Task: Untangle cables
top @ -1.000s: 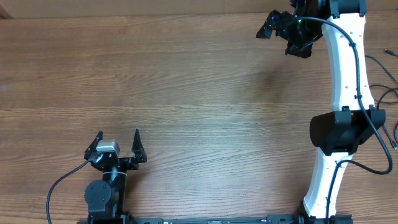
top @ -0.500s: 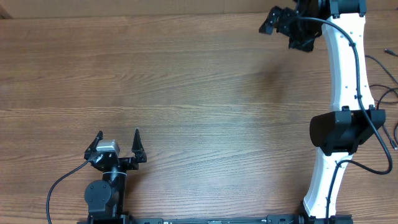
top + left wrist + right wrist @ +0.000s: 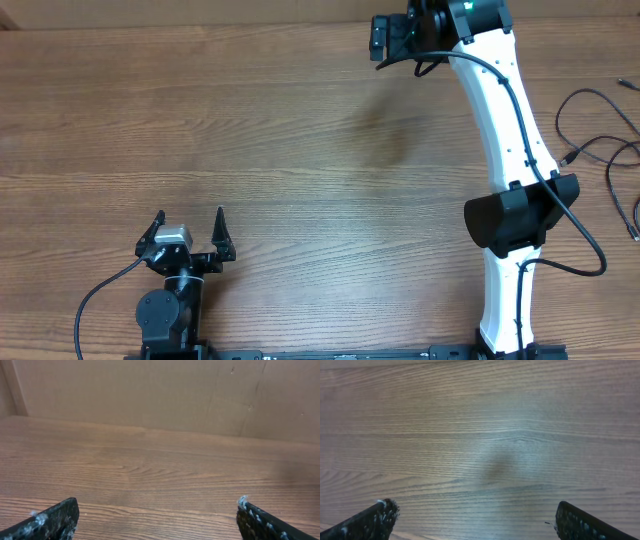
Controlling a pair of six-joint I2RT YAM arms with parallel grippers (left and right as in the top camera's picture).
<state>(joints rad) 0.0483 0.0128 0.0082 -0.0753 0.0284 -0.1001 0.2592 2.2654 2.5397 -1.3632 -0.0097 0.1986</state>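
The cables [image 3: 600,140] are thin black cords spread in loose strands on the wooden table at the far right edge of the overhead view, one with a small plug end near the arm. My right gripper [image 3: 385,38] is open and empty, raised near the table's far edge, well left of the cables. My left gripper [image 3: 190,228] is open and empty at the near left, far from them. Both wrist views show only bare wood between the wide-apart fingers, as in the left wrist view [image 3: 157,517] and the right wrist view [image 3: 475,520].
The right arm's white links and black elbow joint [image 3: 520,210] stretch from the near edge to the far edge. A brown wall [image 3: 160,390] stands behind the table's far edge.
My right arm has swung left along the table's far edge, carrying its open gripper away from the cables and uncovering more of them. The left arm has not moved.
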